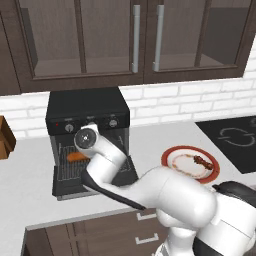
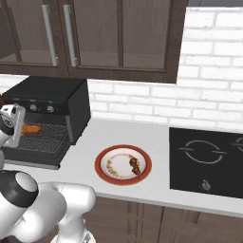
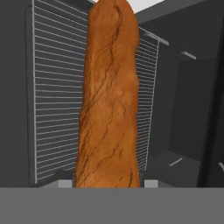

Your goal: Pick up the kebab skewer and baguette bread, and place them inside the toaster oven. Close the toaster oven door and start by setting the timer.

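1. Left base view: toaster oven [image 1: 88, 117] on the grey bench [image 1: 30, 180], its toaster oven door [image 1: 95, 176] dropped open. The arm reaches into the opening; an orange end of the baguette bread [image 1: 76, 157] shows over the wire rack. Kebab skewer [image 1: 201, 160] lies on the red-rimmed plate [image 1: 172, 153], well apart to the right.

2. Right base view: baguette end beside the hand at the oven mouth; cooktop [image 2: 209, 159] far right.

3. Hand view: claw [image 3: 107, 183] closed on the baguette, loaf in front of the rack [image 3: 52, 105].

Pale counter [image 2: 156, 182], toaster oven [image 2: 52, 102], red-rimmed plate [image 2: 100, 163], inset black cooktop [image 2: 209, 159]
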You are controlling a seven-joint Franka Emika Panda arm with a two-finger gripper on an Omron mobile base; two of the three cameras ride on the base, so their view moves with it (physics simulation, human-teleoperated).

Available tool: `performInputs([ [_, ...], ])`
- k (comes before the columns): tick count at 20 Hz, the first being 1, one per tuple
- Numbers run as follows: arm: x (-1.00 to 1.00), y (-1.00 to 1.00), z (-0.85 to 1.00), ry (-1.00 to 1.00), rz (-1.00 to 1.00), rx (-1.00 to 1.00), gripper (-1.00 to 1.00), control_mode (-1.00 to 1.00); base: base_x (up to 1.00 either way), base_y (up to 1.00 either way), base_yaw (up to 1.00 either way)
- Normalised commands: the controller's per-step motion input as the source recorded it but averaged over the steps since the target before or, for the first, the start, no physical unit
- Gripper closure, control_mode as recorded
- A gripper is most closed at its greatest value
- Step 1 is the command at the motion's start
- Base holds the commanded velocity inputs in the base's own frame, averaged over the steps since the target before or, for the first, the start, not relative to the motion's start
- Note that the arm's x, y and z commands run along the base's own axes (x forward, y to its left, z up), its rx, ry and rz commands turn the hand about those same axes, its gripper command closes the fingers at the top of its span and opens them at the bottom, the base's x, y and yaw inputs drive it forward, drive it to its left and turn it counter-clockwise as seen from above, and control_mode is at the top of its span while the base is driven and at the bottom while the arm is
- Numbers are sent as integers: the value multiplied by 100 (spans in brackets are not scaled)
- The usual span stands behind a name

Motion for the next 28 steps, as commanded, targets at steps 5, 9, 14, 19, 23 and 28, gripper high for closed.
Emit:
performInputs([
  [5,37,38,-4,-1,0,0,100,-100,0,0,0],
  [9,23,18,-2,0,0,0,100,-100,0,0,0],
  [14,27,0,-19,-3,0,0,100,-100,0,0,0],
  [19,29,0,-23,-2,0,0,100,-100,0,0,0],
  [23,39,0,-3,0,0,0,100,-100,0,0,0],
  [28,32,0,0,0,0,0,100,-100,0,0,0],
])
